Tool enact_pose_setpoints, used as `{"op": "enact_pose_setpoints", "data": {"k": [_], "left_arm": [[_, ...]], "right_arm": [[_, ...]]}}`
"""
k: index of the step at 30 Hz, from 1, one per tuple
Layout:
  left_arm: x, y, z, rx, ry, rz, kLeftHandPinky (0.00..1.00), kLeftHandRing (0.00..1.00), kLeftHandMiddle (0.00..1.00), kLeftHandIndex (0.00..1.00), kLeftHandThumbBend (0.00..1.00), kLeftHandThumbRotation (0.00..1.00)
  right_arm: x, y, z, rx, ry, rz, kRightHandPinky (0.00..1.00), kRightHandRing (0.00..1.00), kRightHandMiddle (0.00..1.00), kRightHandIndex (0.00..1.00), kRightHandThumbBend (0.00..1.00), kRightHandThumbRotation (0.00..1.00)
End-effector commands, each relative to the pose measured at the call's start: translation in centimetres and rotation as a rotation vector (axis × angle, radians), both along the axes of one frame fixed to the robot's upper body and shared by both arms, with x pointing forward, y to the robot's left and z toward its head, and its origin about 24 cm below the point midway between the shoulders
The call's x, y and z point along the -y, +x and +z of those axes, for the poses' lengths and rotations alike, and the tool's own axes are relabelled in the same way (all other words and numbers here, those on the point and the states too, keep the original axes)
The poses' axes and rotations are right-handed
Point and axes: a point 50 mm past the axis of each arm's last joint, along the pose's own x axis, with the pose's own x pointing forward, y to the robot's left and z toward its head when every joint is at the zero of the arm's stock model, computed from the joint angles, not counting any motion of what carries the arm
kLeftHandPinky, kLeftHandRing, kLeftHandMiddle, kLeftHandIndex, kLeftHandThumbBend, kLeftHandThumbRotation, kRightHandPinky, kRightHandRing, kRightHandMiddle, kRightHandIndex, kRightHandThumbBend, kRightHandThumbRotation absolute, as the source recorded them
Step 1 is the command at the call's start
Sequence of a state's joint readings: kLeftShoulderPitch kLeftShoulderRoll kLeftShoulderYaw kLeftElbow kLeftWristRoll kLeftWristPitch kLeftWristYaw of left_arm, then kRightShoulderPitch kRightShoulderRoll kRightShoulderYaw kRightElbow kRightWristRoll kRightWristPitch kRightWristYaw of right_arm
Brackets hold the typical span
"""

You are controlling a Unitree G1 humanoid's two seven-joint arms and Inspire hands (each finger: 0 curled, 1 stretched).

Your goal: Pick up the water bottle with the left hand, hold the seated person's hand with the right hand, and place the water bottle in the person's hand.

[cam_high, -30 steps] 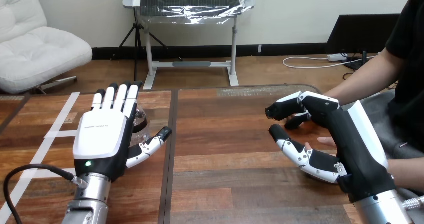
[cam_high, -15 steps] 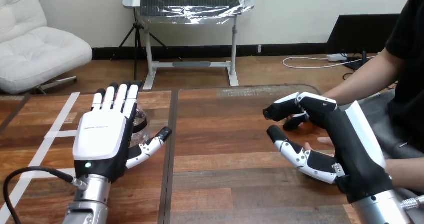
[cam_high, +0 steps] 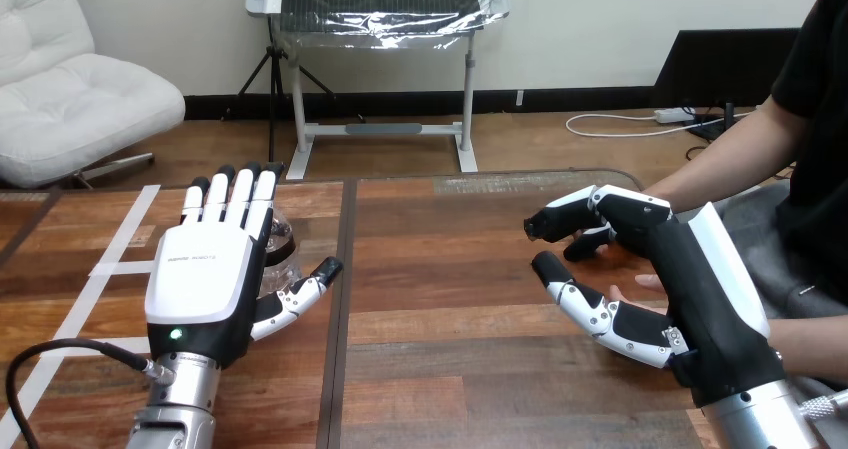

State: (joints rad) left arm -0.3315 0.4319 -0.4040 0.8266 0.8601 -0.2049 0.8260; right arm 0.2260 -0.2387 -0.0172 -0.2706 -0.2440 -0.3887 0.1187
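The right hand's (cam_high: pixel 700 269) fingers (cam_high: pixel 560 217) have edged left, half-curled, wide of the thumb, not clasping the person's hand (cam_high: pixel 640 285) beside them. The left hand's (cam_high: pixel 205 279) fingers stay straight; the bottle (cam_high: pixel 283 241) sits just behind on the bench (cam_high: pixel 450 269). Reach past it, then wrap.

The water bottle (cam_high: pixel 283 244) is set on the table's (cam_high: pixel 450 299) left half, behind the left hand (cam_high: pixel 205 279). The person's hand (cam_high: pixel 650 282) is laid at the right, just behind the right hand (cam_high: pixel 700 279).

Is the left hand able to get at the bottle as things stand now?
Probably yes: the open left hand is right next to the bottle, and nothing stands between them.
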Motion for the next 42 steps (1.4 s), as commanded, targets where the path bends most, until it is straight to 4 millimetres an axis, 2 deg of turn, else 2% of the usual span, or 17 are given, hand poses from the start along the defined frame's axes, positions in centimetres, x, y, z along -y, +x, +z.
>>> {"op": "enact_pose_setpoints", "data": {"k": [1, 6, 13, 16, 17, 25, 42], "left_arm": [[0.6, 2.4, 2.6, 0.092, 0.002, -0.013, 1.0, 1.0, 1.0, 1.0, 0.57, 1.0], [0.6, 2.6, 2.8, 0.096, -0.029, 0.001, 1.0, 1.0, 1.0, 1.0, 0.56, 1.0], [0.6, 3.0, 3.0, 0.061, -0.268, 0.044, 1.0, 1.0, 1.0, 1.0, 0.6, 0.95], [0.6, 3.1, 3.1, 0.056, -0.373, 0.063, 1.0, 1.0, 1.0, 1.0, 0.63, 0.88], [0.6, 3.1, 3.1, 0.059, -0.402, 0.07, 0.99, 1.0, 1.0, 1.0, 0.66, 0.82], [0.4, 3.8, 3.3, 0.047, -0.573, 0.112, 0.95, 0.98, 1.0, 1.0, 0.75, 0.68], [0.1, 5.1, 3.4, -0.027, -0.791, 0.18, 0.89, 0.97, 1.0, 1.0, 0.91, 0.6]], "right_arm": [[-0.4, 0.8, 1.8, 0.087, 0.02, 0.013, 0.52, 0.63, 0.62, 0.56, 0.4, 0.0], [-0.4, 0.8, 1.7, 0.087, 0.017, 0.016, 0.52, 0.63, 0.62, 0.56, 0.4, 0.0], [-0.4, 0.8, 1.7, 0.076, 0.028, 0.019, 0.52, 0.63, 0.62, 0.57, 0.4, 0.0], [-0.4, 0.8, 1.7, 0.077, 0.024, 0.019, 0.52, 0.63, 0.62, 0.57, 0.4, 0.0], [-0.4, 0.8, 1.7, 0.078, 0.022, 0.02, 0.52, 0.63, 0.62, 0.57, 0.4, 0.0], [-0.4, 0.8, 1.6, 0.084, 0.013, 0.019, 0.53, 0.63, 0.62, 0.57, 0.4, 0.0], [-0.4, 0.7, 1.6, 0.075, 0.017, 0.024, 0.53, 0.64, 0.62, 0.57, 0.4, 0.0]]}}
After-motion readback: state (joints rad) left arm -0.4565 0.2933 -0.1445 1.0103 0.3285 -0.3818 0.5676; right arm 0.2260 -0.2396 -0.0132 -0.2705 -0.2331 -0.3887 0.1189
